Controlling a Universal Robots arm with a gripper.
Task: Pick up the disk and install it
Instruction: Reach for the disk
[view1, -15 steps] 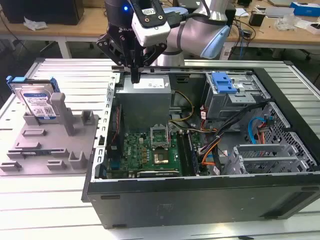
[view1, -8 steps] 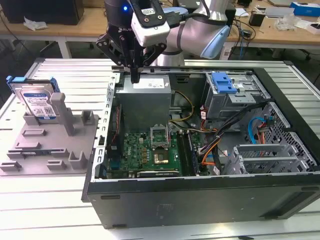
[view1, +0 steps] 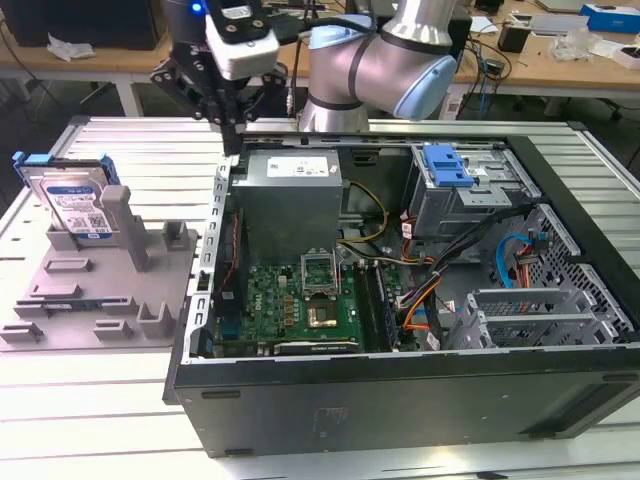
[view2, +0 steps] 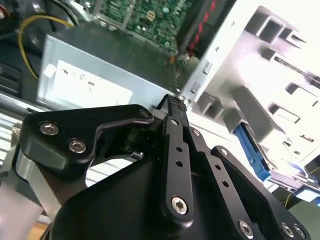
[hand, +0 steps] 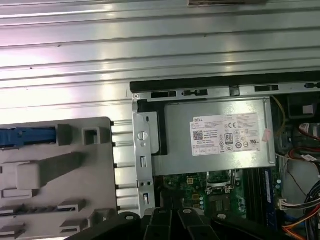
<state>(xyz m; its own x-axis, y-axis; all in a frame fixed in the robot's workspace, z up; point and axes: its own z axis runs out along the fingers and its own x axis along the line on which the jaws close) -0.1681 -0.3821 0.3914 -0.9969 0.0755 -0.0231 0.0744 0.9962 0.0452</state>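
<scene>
The disk (view1: 75, 200), a silver drive with a white-and-blue label and blue rails, stands on edge in a grey plastic fixture (view1: 100, 290) on the table at the exterior view's left. Its blue edge (hand: 22, 136) shows in the first wrist view, and a blue rail (view2: 248, 152) in the second wrist view. My gripper (view1: 232, 135) hangs above the back corner of the open computer case (view1: 400, 390), to the right of the disk and apart from it. Its fingers (view2: 176, 130) are shut with nothing between them.
Inside the case lie a grey power supply (view1: 290, 195), a green motherboard (view1: 300, 300), and a grey metal drive cage (view1: 470, 205) with a blue latch piece (view1: 445, 165) on top. Cables run beside the cage. A ribbed metal table (hand: 150, 45) carries everything.
</scene>
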